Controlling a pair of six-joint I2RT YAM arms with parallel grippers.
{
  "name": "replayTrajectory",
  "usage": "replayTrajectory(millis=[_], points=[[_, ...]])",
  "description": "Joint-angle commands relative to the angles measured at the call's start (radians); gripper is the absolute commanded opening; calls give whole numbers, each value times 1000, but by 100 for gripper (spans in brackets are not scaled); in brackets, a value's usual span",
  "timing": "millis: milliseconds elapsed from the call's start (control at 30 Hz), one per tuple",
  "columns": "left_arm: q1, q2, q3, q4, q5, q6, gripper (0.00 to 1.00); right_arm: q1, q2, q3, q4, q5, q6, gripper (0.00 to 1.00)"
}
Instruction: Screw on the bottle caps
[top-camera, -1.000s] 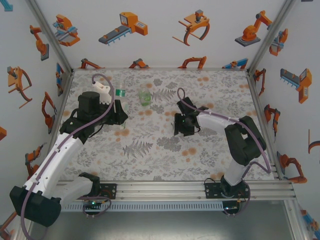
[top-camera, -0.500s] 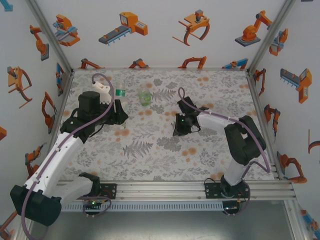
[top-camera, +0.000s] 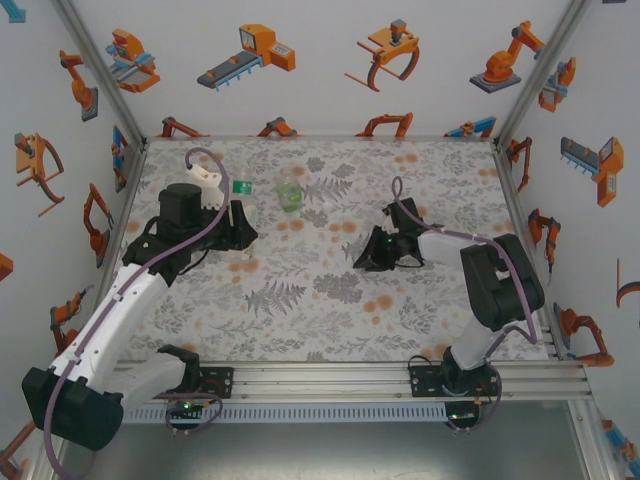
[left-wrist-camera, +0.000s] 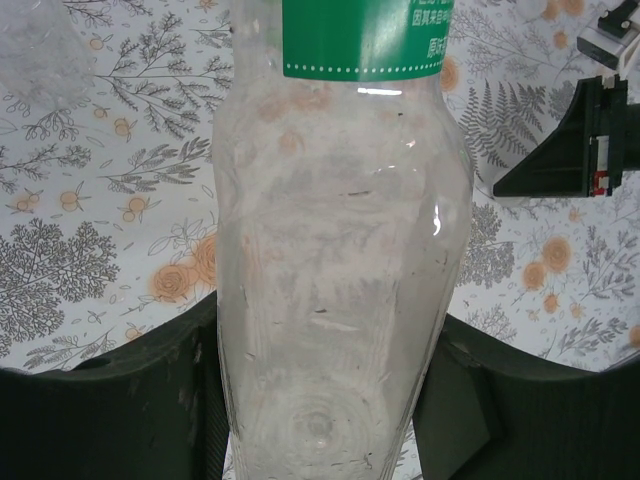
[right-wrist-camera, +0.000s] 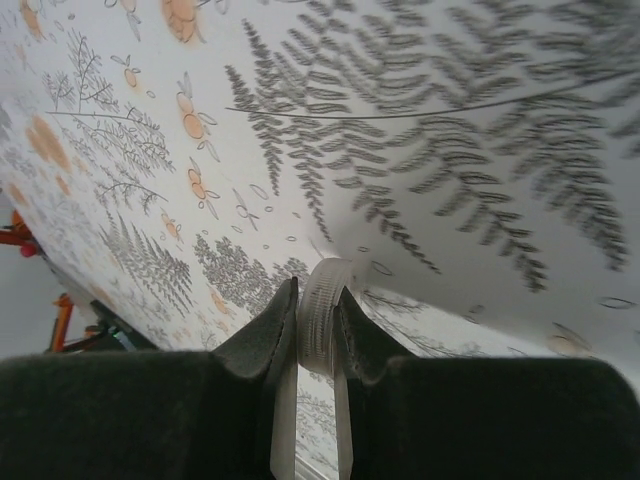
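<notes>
The desk (top-camera: 320, 310) is bounded by printed walls (top-camera: 300, 70) on the left, far and right sides, and by an aluminium rail (top-camera: 330, 372) along the near edge. We see open floral surface between the two arms and across the near half.

The left claw (top-camera: 240, 222) sits left of centre, and the right claw (top-camera: 366, 256) sits right of centre, well apart from it. A short green bottle (top-camera: 290, 195) stands toward the far side, apart from both.

The left claw is clamped on the tall clear bottle (left-wrist-camera: 335, 250). The left wrist view shows the bottle's dented, see-through wall and its green label (left-wrist-camera: 360, 40).

The right claw is closed on a cap (right-wrist-camera: 322, 300), which is translucent white with a ribbed rim and is pinched edge-on between the fingertips. In the top view we find the cap too small to make out.
</notes>
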Motion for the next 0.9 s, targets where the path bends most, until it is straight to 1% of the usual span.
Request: replayTrajectory(millis=[0, 167, 233, 267, 300, 333, 367, 400, 433, 467, 567, 700, 767, 867], points=[[5, -23, -14, 13, 16, -22, 0, -50, -6, -49, 16, -42, 9, 17], [5, -37, -22, 15, 13, -25, 0, -95, -11, -63, -3, -72, -19, 23], [5, -38, -22, 19, 13, -29, 0, -109, -15, -68, -11, -76, -28, 24], [5, -36, -22, 21, 14, -29, 0, -115, -17, -71, -12, -80, -35, 22], [5, -36, -21, 20, 16, -30, 0, -121, -17, -73, -12, -93, -41, 16], [5, -35, -20, 20, 16, -30, 0, -127, -16, -75, -11, -104, -47, 13], [5, -33, -20, 21, 17, -32, 0, -131, -15, -75, -14, -110, -50, 13], [5, -35, -17, 20, 17, -32, 0, -133, -12, -73, -19, -111, -56, 16], [5, -34, -16, 19, 16, -29, 0, -134, -9, -70, -30, -107, -62, 22], [5, -34, -16, 18, 16, -28, 0, -135, -8, -69, -39, -101, -65, 25], [5, -32, -14, 12, 15, -25, 0, -135, -11, -63, -72, -72, -80, 32], [5, -33, -14, 12, 15, -27, 0, -133, -39, -21, -224, 87, -142, 45], [6, -32, -16, 13, 17, -32, 0, -130, -55, 4, -283, 148, -177, 48], [5, -29, -17, 22, 21, -36, 0, -114, -73, 47, -347, 207, -202, 50]])
